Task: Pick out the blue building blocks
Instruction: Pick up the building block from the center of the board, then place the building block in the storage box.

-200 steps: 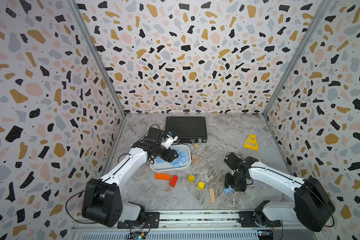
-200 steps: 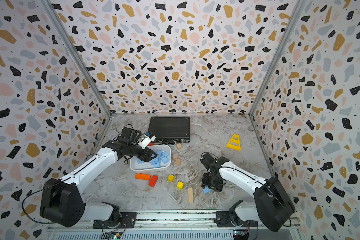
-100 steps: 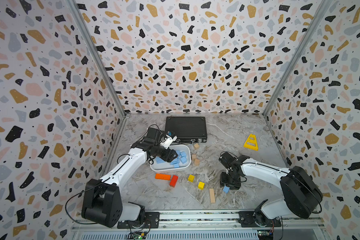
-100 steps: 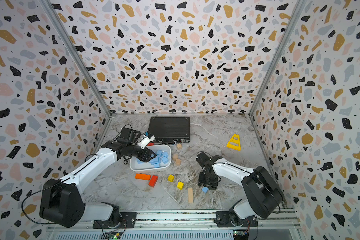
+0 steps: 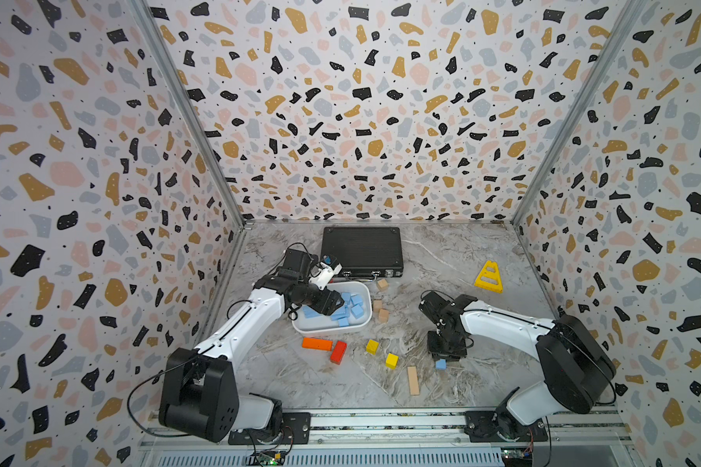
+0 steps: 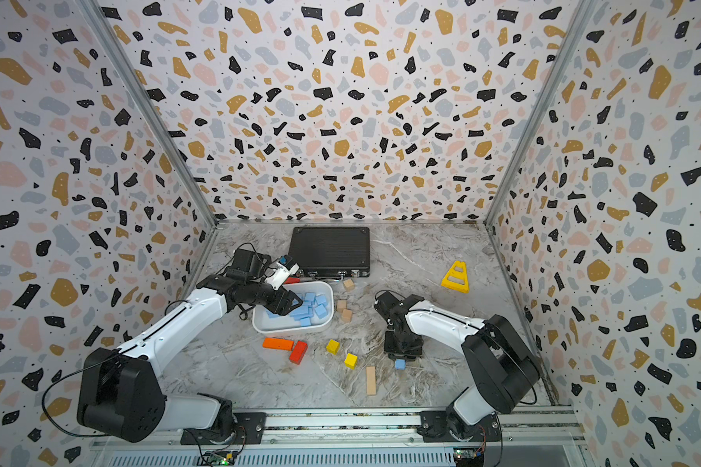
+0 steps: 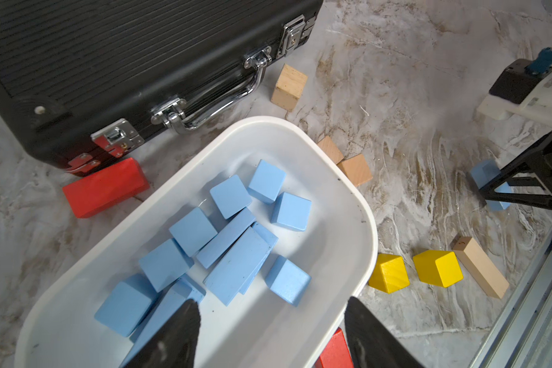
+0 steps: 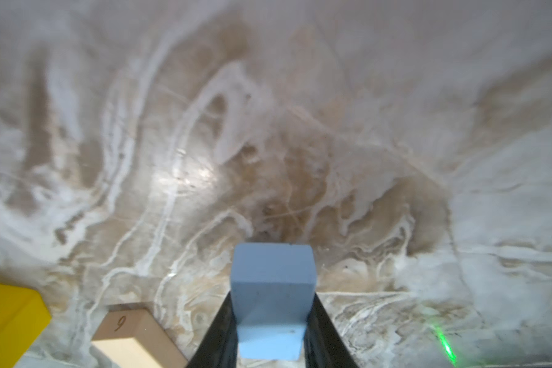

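A pile of several blue building blocks [image 5: 351,307] [image 6: 310,309] [image 7: 233,242] lies in a white tray [image 5: 328,329] [image 6: 288,328] [image 7: 364,223]. My left gripper [image 5: 332,303] [image 6: 290,301] [image 7: 271,318] hangs open just above the tray, nothing between its fingers. One more blue cube [image 5: 440,364] [image 6: 400,364] [image 8: 271,277] is low at the tabletop near the front right. My right gripper [image 5: 444,358] [image 6: 401,358] [image 8: 271,318] points down and is shut on it, its black fingers [image 8: 217,337] pressed against both sides. The left wrist view shows this cube [image 7: 485,172] too.
A black case [image 5: 361,250] lies behind the tray, with a red block [image 7: 104,188] against it. An orange bar [image 5: 317,343], another red block [image 5: 338,351], two yellow cubes [image 5: 372,346] [image 5: 391,360], a tan bar [image 5: 413,380], tan cubes [image 5: 381,311] and a yellow triangle [image 5: 489,277] lie around.
My right gripper has shifted a little left over the loose blue cube and closed its jaws on it. The left arm has stayed still over the tray.
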`<state>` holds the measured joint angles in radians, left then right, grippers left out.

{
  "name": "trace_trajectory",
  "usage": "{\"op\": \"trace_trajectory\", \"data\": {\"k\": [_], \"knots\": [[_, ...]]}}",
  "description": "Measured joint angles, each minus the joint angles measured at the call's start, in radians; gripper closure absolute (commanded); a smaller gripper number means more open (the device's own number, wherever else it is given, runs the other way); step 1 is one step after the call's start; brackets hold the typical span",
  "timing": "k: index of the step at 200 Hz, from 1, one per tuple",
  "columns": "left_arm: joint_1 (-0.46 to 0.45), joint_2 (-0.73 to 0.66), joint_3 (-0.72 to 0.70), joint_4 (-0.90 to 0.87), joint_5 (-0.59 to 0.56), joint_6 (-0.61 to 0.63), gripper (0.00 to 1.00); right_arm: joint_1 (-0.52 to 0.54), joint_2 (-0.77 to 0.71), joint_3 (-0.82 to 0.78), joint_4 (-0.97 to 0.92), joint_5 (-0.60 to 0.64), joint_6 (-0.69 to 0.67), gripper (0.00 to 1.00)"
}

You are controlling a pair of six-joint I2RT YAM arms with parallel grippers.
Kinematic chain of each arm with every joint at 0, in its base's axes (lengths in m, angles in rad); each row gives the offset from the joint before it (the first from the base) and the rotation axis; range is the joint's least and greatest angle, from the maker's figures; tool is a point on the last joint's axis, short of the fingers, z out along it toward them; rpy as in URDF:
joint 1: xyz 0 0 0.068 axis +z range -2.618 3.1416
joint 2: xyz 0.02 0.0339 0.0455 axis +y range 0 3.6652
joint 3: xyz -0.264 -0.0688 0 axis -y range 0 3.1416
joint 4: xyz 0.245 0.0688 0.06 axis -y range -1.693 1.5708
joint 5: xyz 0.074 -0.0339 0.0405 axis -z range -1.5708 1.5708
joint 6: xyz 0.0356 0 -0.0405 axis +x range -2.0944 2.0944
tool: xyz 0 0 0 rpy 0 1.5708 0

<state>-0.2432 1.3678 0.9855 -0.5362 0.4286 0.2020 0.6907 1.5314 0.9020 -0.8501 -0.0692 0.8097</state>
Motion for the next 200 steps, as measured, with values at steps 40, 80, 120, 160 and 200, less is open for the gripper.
{"op": "trace_trajectory", "data": {"k": [40, 80, 120, 160, 200], "knots": [[0.089, -0.011, -0.025, 0.026, -0.005, -0.041, 0.24, 0.031, 0.044, 0.272, -0.077, 0.045, -0.1, 0.69], [0.245, -0.044, -0.053, 0.054, 0.013, -0.1, 0.22, 0.095, 0.256, 0.642, -0.135, 0.066, -0.22, 0.69], [0.371, -0.058, -0.076, 0.074, 0.017, -0.138, 0.21, 0.187, 0.525, 1.027, -0.174, 0.057, -0.314, 0.69], [0.393, -0.072, -0.082, 0.079, 0.026, -0.146, 0.21, 0.253, 0.751, 1.302, -0.203, 0.034, -0.357, 0.69], [0.393, -0.073, -0.093, 0.093, 0.031, -0.156, 0.2, 0.253, 0.853, 1.342, -0.249, 0.045, -0.365, 0.69]]}}
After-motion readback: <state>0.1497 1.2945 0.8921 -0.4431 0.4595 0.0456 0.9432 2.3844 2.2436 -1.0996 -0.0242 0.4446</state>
